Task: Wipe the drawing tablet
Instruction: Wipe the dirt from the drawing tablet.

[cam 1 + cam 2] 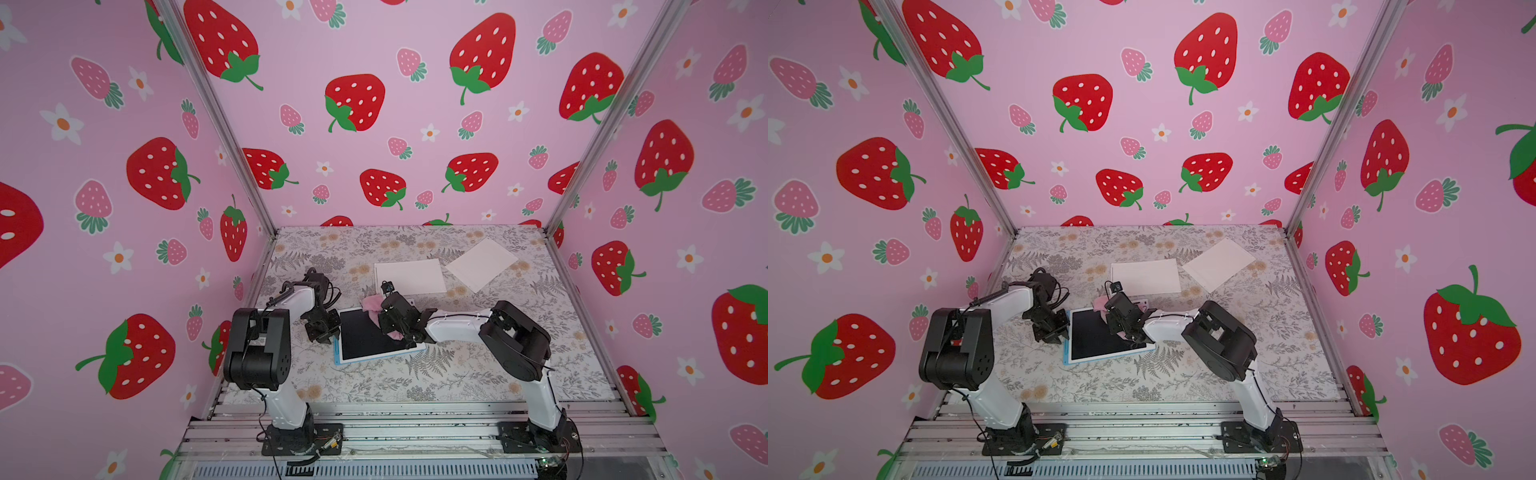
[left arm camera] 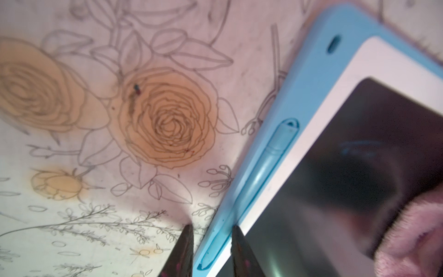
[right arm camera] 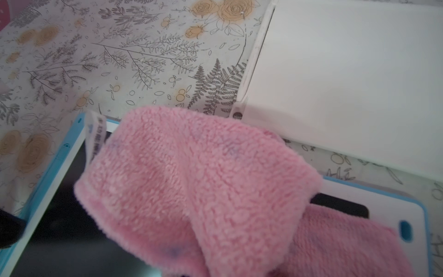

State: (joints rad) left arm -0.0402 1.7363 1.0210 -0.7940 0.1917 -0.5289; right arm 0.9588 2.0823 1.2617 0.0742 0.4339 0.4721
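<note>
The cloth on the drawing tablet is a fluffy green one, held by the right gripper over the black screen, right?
Not quite. The cloth is pink, not green; the right wrist view shows it plainly. The rest holds: it is fluffy, and the right gripper holds it over the black screen of the drawing tablet.

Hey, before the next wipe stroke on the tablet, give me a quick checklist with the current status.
1. Grip: right hand holds pink cloth, ok.
2. Contact: cloth lies on drawing tablet screen, ok.
3. Bracing: left hand steadying tablet, cannot tell; its fingers straddle the blue edge, jaws apart.
4. Pen: stylus seated in slot, ok.
5. Screen clean: not ok, faint blue marks show.
</note>
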